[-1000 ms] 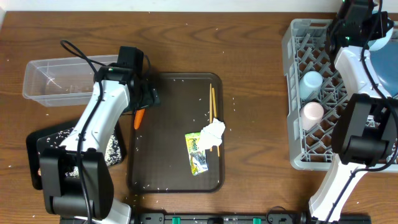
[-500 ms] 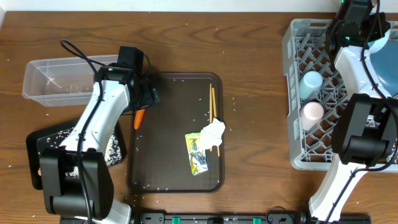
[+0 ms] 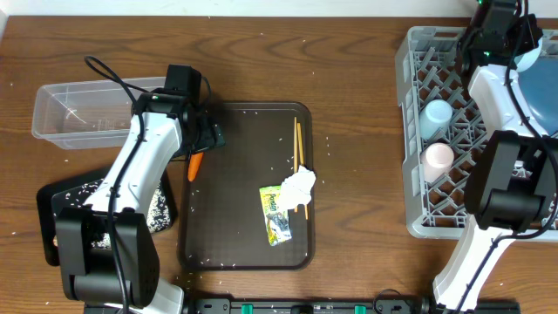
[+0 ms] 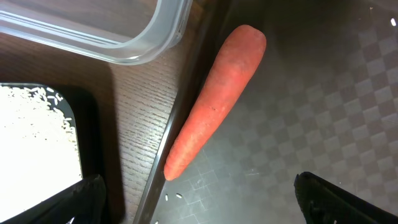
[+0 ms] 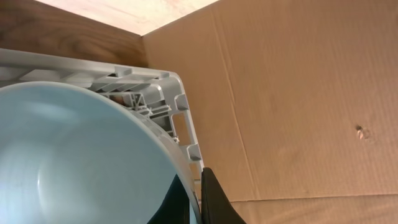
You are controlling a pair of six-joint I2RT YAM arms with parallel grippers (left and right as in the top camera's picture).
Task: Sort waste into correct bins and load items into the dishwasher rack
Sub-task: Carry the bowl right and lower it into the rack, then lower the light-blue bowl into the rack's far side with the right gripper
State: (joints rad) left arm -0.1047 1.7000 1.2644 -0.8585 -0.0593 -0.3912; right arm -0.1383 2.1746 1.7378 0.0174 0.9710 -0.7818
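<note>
Overhead looks straight down over the whole wooden worktop point(image 3: 349, 52). The left wrist view sits close above the short orange carrot point(image 4: 211, 106) ahead of the left hand point(image 4: 199, 202), a carrot also seen overhead. The right wrist view hugs a corner of the grey plastic rack point(image 5: 180, 106).

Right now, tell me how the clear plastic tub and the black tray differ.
The clear plastic tub is see-through and tall-walled; the black tray is opaque and shallow. The black tray holds a spread of white rice; the tub shows only a few specks. Both are rectangular and sit left of the brown serving tray.

White arm shells point(image 3: 144, 157), black joints point(image 3: 183, 83) — black cables point(image 3: 105, 71)
</note>
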